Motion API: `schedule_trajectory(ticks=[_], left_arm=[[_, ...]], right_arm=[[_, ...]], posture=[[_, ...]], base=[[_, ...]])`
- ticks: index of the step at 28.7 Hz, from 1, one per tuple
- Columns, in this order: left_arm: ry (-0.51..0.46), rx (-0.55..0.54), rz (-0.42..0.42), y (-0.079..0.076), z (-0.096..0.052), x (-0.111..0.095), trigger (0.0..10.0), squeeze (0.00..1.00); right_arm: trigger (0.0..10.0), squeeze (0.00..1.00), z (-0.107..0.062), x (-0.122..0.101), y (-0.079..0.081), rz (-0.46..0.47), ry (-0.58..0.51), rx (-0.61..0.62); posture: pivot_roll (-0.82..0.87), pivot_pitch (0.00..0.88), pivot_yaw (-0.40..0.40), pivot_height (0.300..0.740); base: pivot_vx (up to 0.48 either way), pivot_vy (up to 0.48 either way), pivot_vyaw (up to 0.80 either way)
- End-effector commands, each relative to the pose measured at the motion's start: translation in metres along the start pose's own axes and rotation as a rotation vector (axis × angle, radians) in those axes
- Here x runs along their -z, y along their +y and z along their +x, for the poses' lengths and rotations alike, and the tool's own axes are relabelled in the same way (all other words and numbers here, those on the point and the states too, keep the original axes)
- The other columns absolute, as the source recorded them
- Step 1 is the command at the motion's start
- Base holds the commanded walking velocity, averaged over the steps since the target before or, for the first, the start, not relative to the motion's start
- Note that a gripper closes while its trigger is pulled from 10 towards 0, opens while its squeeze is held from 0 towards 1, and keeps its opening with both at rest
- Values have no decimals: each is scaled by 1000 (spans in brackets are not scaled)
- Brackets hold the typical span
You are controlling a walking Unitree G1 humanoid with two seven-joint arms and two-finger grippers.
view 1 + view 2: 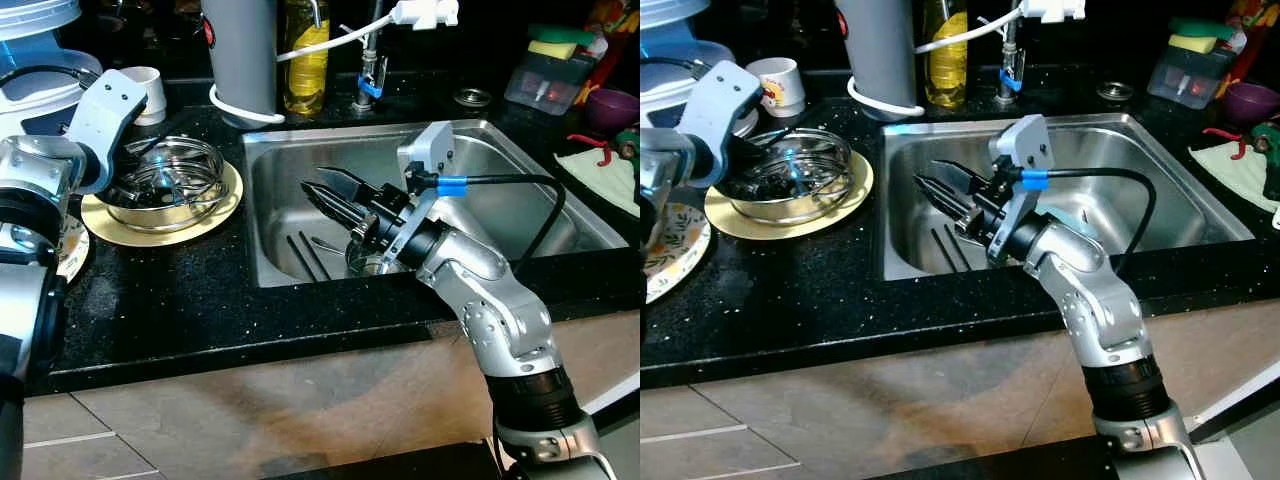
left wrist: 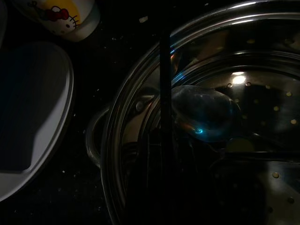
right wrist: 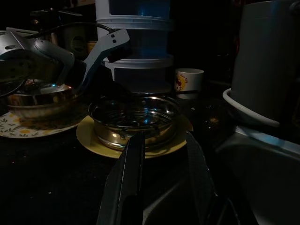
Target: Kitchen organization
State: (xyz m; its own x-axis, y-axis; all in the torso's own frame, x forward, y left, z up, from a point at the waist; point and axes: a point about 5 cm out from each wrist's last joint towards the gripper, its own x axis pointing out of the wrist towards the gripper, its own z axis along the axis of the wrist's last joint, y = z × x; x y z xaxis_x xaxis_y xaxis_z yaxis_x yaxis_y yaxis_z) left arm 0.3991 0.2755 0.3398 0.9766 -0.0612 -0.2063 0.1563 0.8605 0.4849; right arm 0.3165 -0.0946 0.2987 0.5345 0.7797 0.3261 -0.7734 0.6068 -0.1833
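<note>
A steel pot with a perforated insert (image 1: 165, 185) sits on a yellow plate (image 1: 226, 205) on the black counter, left of the sink (image 1: 350, 135). My left gripper (image 1: 140, 165) reaches down into that pot, where a spoon (image 2: 201, 112) lies. How its fingers stand is lost in the dark. My right gripper (image 1: 325, 185) hovers above the sink, pointing left toward the pot, open with nothing between its fingers (image 3: 136, 159). Two dark chopsticks (image 1: 305, 255) and a spoon (image 1: 330, 245) lie on the sink floor below it.
A white cartoon mug (image 1: 148, 90) stands behind the pot. A grey jug (image 1: 240, 50), yellow bottle (image 1: 305, 55) and faucet (image 1: 370, 70) line the back. A patterned plate (image 1: 665, 250) lies at far left. A sponge box (image 1: 550, 75) and purple bowl (image 1: 612, 105) sit right.
</note>
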Motion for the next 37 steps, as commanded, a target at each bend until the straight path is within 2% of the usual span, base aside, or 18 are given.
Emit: schedule_trajectory(ticks=[1, 7, 8, 14, 17, 18, 19, 21, 23, 25, 26, 27, 28, 29, 30, 33, 34, 37], left_arm=[[17, -5, 1, 5, -3, 5, 0, 0], [-21, -12, 22, 7, -5, -8, 0, 0], [-76, -2, 23, 8, -7, -24, 0, 0], [-257, 100, -44, 1, -14, -69, 0, 0], [-367, 206, -68, -5, -23, -98, 0, 0], [-367, 206, -68, -5, -23, -98, 0, 0], [-458, 306, -136, -11, -30, -117, 0, 0], [-494, 349, -166, -14, -33, -124, 0, 0], [-587, 507, -282, -26, -40, -140, 0, 0], [-605, 543, -306, -31, -40, -141, 0, 0], [-615, 544, -247, -44, -36, -132, 0, 0], [-615, 544, -247, -44, -36, -132, 0, 0], [-634, 572, -219, -61, -34, -126, 0, 0], [-637, 620, -253, -72, -36, -125, 0, 0], [-637, 620, -253, -72, -36, -125, 0, 0], [-630, 706, -333, -93, -42, -124, 0, 0], [-616, 737, -372, -106, -45, -120, 0, 0], [-605, 768, -431, -121, -51, -114, 0, 0]], right_arm=[[10000, 0, 0, -4, 0, -7, -9, 3], [10000, 0, -1, -5, -2, -6, -12, 9], [10000, 0, -2, -6, -3, -5, -16, 15], [10000, 0, -2, -8, -6, 4, -29, 28], [10000, 0, -2, -10, -8, 24, -53, 43], [10000, 0, -2, -10, -8, 24, -53, 43], [10000, 0, -2, -12, -9, 41, -73, 54], [10000, 0, -3, -13, -9, 47, -81, 59], [10000, 0, -4, -17, -13, 75, -130, 101], [10000, 0, -4, -19, -15, 88, -155, 129], [10000, 0, -6, -24, -24, 99, -195, 209], [10000, 0, -6, -24, -24, 99, -195, 209], [10000, 0, -8, -27, -29, 107, -218, 248], [10000, 0, -9, -28, -30, 113, -229, 256], [10000, 0, -9, -28, -30, 113, -229, 256], [10000, 27, -11, -30, -31, 128, -252, 276], [10000, 961, -12, -30, -31, 148, -269, 292], [10000, 1000, -14, -29, -30, 176, -286, 311]], posture=[[-48, 159, -6, 740], [-50, 162, -3, 740], [-50, 163, -4, 740], [-48, 166, -6, 740], [-45, 168, -3, 740], [-45, 168, -3, 740], [-38, 168, 2, 740], [-36, 168, 4, 740], [-32, 168, 6, 740], [-34, 165, 8, 740], [-40, 168, 8, 740], [-40, 168, 8, 740], [-40, 168, 6, 740], [-39, 171, 6, 740], [-39, 171, 6, 740], [-39, 173, 3, 740], [-37, 174, 9, 740], [-37, 178, 2, 740]], base=[[0, 0, 0], [0, 0, 0], [0, 0, 0], [0, 0, 0], [0, 0, 0], [0, 0, 0], [0, 0, 0], [0, 0, 0], [0, 0, 0], [0, 0, 0], [0, 0, 0], [0, 0, 0], [0, 0, 0], [0, 0, 0], [0, 0, 0], [0, 0, 0], [0, 0, 0], [0, 0, 0]])
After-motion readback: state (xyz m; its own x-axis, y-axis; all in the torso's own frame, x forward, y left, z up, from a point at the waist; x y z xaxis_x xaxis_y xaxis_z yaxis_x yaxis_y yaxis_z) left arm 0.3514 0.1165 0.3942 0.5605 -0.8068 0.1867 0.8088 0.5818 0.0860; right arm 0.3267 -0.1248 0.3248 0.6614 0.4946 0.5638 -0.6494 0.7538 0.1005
